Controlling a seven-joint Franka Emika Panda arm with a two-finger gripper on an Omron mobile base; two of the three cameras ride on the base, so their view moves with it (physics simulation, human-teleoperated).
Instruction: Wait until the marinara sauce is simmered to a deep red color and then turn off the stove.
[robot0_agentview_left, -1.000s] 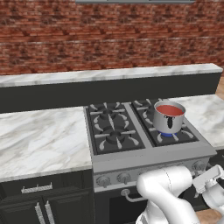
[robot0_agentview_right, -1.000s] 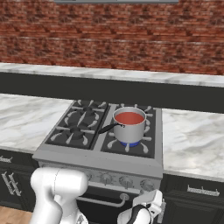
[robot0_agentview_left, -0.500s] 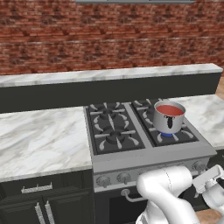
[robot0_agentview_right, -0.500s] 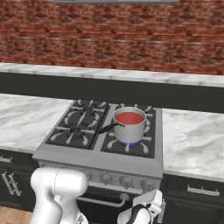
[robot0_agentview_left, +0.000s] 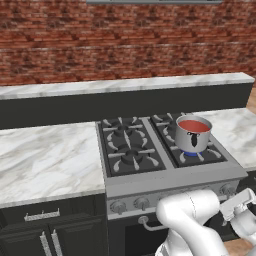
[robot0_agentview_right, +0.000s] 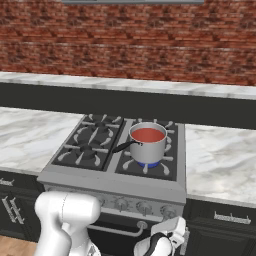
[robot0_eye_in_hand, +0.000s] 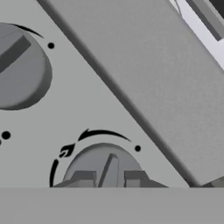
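The marinara sauce (robot0_agentview_left: 194, 126) (robot0_agentview_right: 148, 134) lies red and flat in a small steel saucepan (robot0_agentview_left: 192, 141) (robot0_agentview_right: 148, 148) on the stove's (robot0_agentview_left: 134, 150) (robot0_agentview_right: 89, 146) front right burner. A blue flame (robot0_agentview_right: 148, 164) burns under the pan. My gripper (robot0_eye_in_hand: 109, 176) is low at the stove's front panel, beside the rightmost knob (robot0_eye_in_hand: 105, 164). Its fingertips (robot0_eye_in_hand: 83, 176) stand on either side of the knob's ridge, shut on it. My hand (robot0_agentview_left: 239, 206) (robot0_agentview_right: 170, 233) sits level with the knob row.
A second knob (robot0_eye_in_hand: 17, 65) is up and to the left in the hand view. The oven handle (robot0_agentview_right: 117, 231) runs under the knobs. Marble counters (robot0_agentview_left: 45, 160) (robot0_agentview_right: 220, 160) flank the stove, with a brick wall behind.
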